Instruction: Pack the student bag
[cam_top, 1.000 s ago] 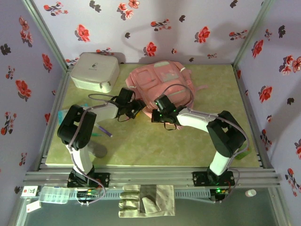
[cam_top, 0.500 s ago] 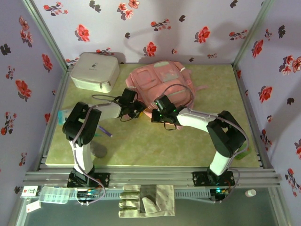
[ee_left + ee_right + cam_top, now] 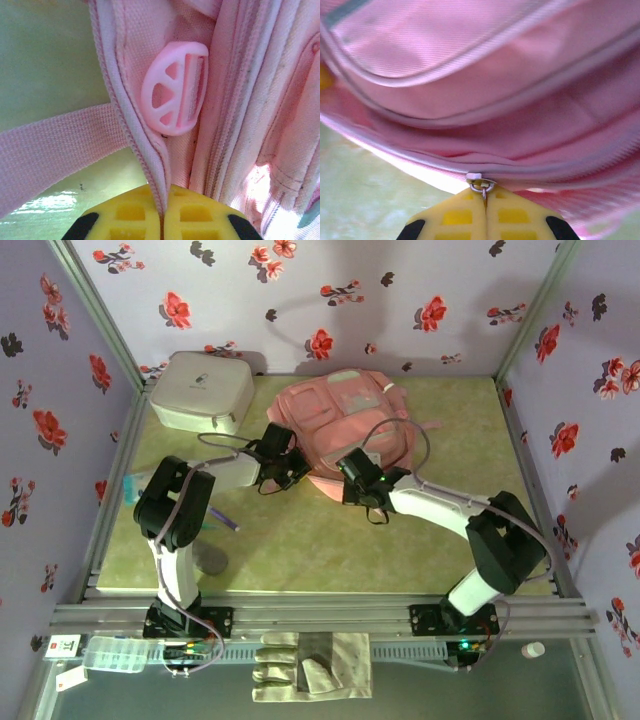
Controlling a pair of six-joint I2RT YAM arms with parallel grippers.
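Over on the far left at the back of the green table (image 3: 300, 550) there's a white-grey zip case (image 3: 200, 392), just beside the pink backpack (image 3: 340, 410) but not touching it as far as I can see. A purple pen (image 3: 222, 520) lies on the table near the left arm's elbow. The left gripper (image 3: 290, 468) is up against the near left edge of the backpack. In its wrist view, the yellow fingers (image 3: 135, 212) are pressed together with the piped seam of the backpack pinched between them, so it's closed and gripping fabric. Right above that pinch there's a pink plastic buckle (image 3: 174, 90), and a pink strap (image 3: 55, 145) runs off to the left over the table. The backpack itself lies flat in the back middle of the table, front pockets facing up. The right gripper (image 3: 358, 480) is at its near edge, a bit right of the left one. Its wrist view shows the yellow fingers (image 3: 455, 215) clamped shut on the small metal zip pull (image 3: 482, 186) of a zip that looks closed along there. Down on the front ledge there's a pale work glove (image 3: 310, 665) lying between the two arm bases.
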